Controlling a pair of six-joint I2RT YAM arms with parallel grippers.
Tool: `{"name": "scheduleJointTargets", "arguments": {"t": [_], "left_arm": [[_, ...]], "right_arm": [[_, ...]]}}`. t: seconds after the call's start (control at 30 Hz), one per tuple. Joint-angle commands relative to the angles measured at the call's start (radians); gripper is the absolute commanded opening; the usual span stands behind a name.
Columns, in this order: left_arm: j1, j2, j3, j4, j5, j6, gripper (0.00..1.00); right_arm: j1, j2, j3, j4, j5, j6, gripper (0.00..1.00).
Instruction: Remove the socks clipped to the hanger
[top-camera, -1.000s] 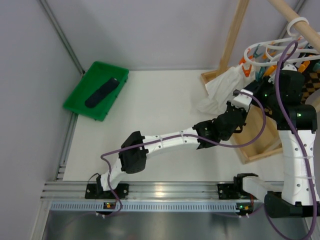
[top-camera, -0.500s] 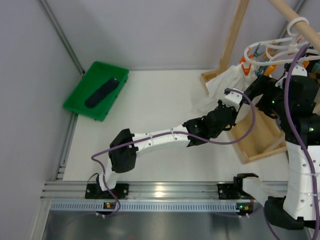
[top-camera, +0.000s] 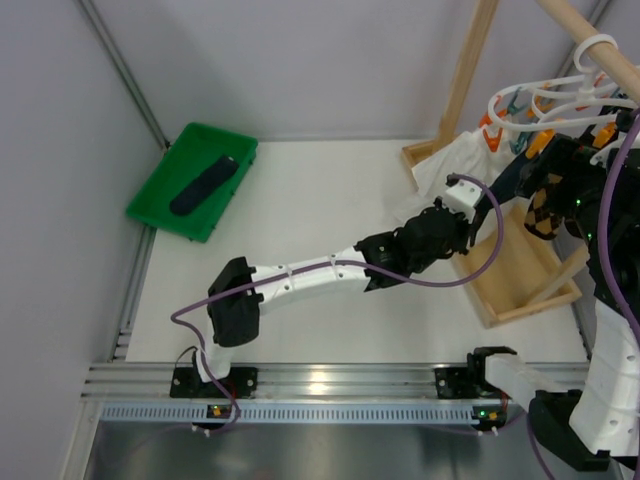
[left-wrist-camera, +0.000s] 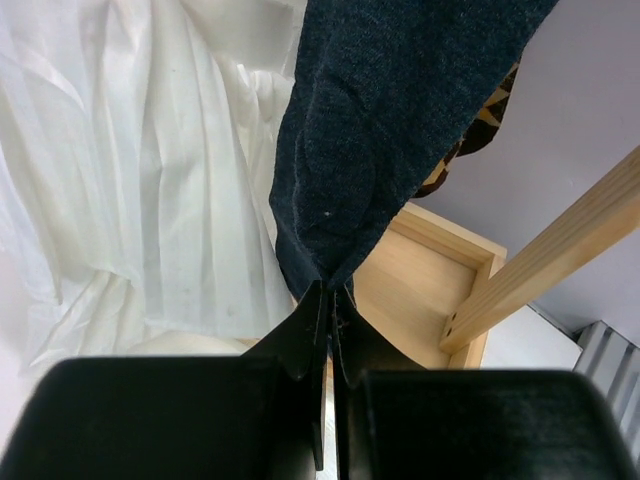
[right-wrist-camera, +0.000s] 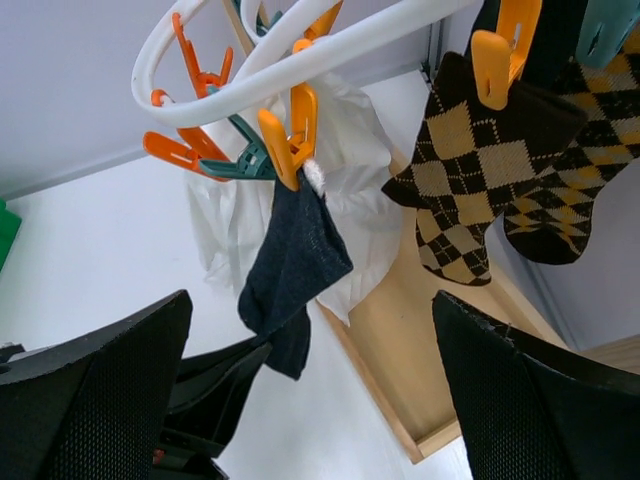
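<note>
The white ring hanger (right-wrist-camera: 300, 55) hangs at the upper right (top-camera: 545, 100) with orange and teal clips. A plain navy sock (right-wrist-camera: 297, 255) dangles from an orange clip (right-wrist-camera: 290, 140). My left gripper (left-wrist-camera: 330, 292) is shut on that sock's lower tip (left-wrist-camera: 380, 150), reaching in from below (right-wrist-camera: 215, 375). Two argyle socks (right-wrist-camera: 470, 175) (right-wrist-camera: 565, 205) hang from clips further right. My right gripper (right-wrist-camera: 311, 300) stands wide open in front of the hanger, nothing between its fingers.
A green tray (top-camera: 160, 195) at the back left holds a dark sock (top-camera: 203, 187). A white cloth (top-camera: 440, 170) (left-wrist-camera: 130, 170) drapes behind the navy sock. The wooden rack's base frame (top-camera: 530, 285) and upright beam (left-wrist-camera: 560, 250) lie under and beside the hanger.
The right gripper has opened wide and its arm has swung back to the right. The left arm has shifted left, staying shut on the navy sock's tip.
</note>
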Motion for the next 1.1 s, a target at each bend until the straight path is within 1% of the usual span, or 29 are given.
{"name": "scheduleJointTargets", "arguments": {"t": [0.0,0.17,0.3,0.47,0.5,0.57,0.6,0.67,0.7,0.77,0.93,1.0,1.03,1.07], "left_arm": [[0.006,-0.066,-0.011,-0.003,0.046,-0.015,0.0],[0.015,-0.08,-0.016,-0.014,0.07,-0.018,0.0],[0.029,-0.104,-0.037,-0.015,0.095,-0.027,0.0],[0.04,-0.126,-0.055,-0.017,0.109,-0.032,0.0],[0.043,-0.127,-0.057,-0.017,0.113,-0.038,0.0],[0.046,-0.126,-0.06,-0.015,0.124,-0.042,0.0],[0.047,-0.127,-0.06,-0.015,0.127,-0.045,0.0],[0.049,-0.123,-0.059,-0.017,0.136,-0.047,0.0],[0.049,-0.123,-0.057,-0.017,0.144,-0.047,0.0],[0.05,-0.117,-0.055,-0.017,0.152,-0.047,0.0],[0.064,-0.109,-0.051,-0.017,0.182,-0.053,0.0],[0.072,-0.109,-0.052,-0.015,0.198,-0.061,0.0],[0.075,-0.107,-0.052,-0.017,0.213,-0.065,0.0],[0.079,-0.106,-0.052,-0.017,0.219,-0.07,0.0]], "right_arm": [[0.0,-0.019,0.016,0.086,0.034,-0.024,0.99],[0.0,-0.034,0.027,0.152,-0.015,-0.063,1.0],[0.0,0.006,0.057,0.151,-0.085,-0.078,0.95],[0.0,0.046,0.045,0.176,-0.079,-0.084,0.91],[0.0,0.05,0.039,0.19,-0.078,-0.089,0.88],[0.0,0.056,0.013,0.212,-0.079,-0.102,0.87],[0.0,0.058,0.004,0.232,-0.073,-0.109,0.84],[0.0,0.069,-0.021,0.253,-0.067,-0.136,0.82],[0.0,0.067,-0.031,0.279,-0.043,-0.144,0.78],[0.0,0.073,-0.056,0.302,-0.033,-0.17,0.74],[-0.011,0.076,-0.111,0.364,-0.035,-0.193,0.74],[-0.012,0.076,-0.133,0.384,-0.064,-0.201,0.75],[-0.05,0.073,-0.14,0.393,-0.076,-0.204,0.74],[-0.055,0.075,-0.148,0.416,-0.084,-0.204,0.75]]}}
